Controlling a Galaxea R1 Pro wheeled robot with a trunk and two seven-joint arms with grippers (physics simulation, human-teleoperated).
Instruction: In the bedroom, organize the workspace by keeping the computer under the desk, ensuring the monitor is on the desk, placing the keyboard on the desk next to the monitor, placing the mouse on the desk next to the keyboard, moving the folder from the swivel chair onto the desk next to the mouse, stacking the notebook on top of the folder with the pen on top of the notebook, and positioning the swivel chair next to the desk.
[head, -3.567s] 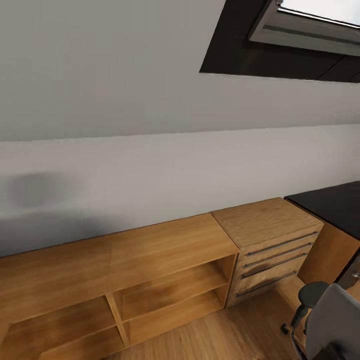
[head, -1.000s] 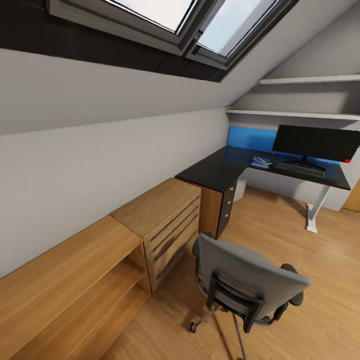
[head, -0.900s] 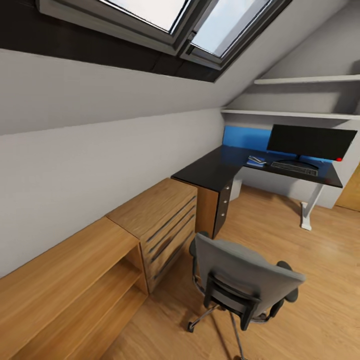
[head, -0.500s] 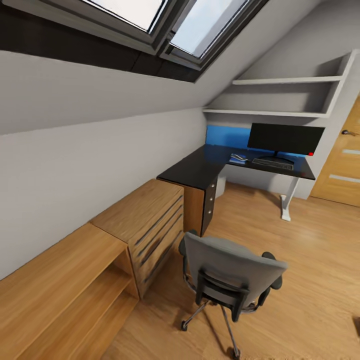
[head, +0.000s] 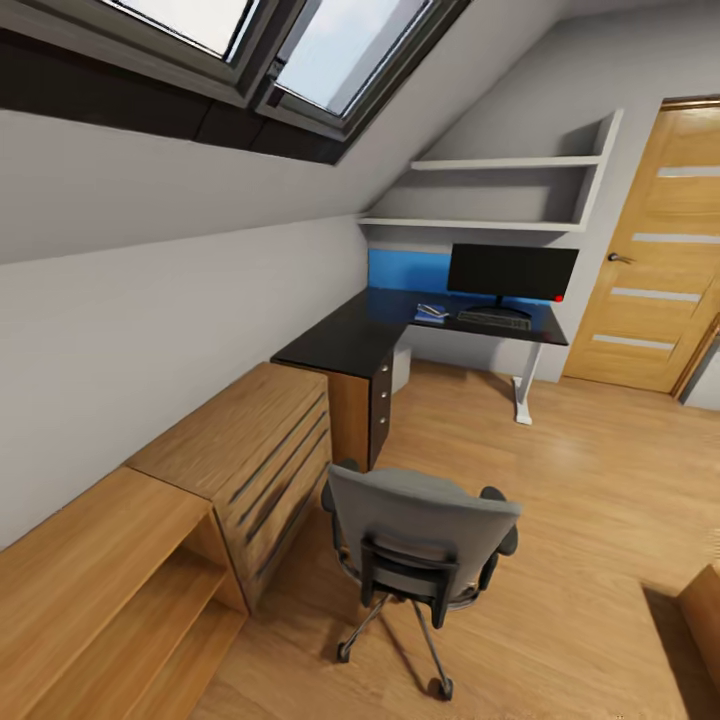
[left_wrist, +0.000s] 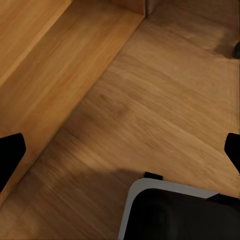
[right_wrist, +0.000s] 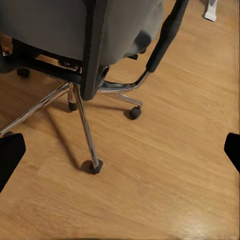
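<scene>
Left gripper (left_wrist: 120, 150) and right gripper (right_wrist: 120, 150) spread wide.

We could read no text, label, brand, number or sign anywhere: the monitor (head: 512, 271) showed a blank black screen, and the door (head: 655, 250) bore none.

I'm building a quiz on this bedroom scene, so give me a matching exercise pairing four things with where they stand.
Things:
1. monitor
2. swivel chair
3. keyboard
4. door

Places:
A. on the wood floor, apart from the desk
B. far right wall
C. on the desk, below the shelves
D. on the desk, just in front of the screen

Pairs: 1-C, 2-A, 3-D, 4-B
</scene>
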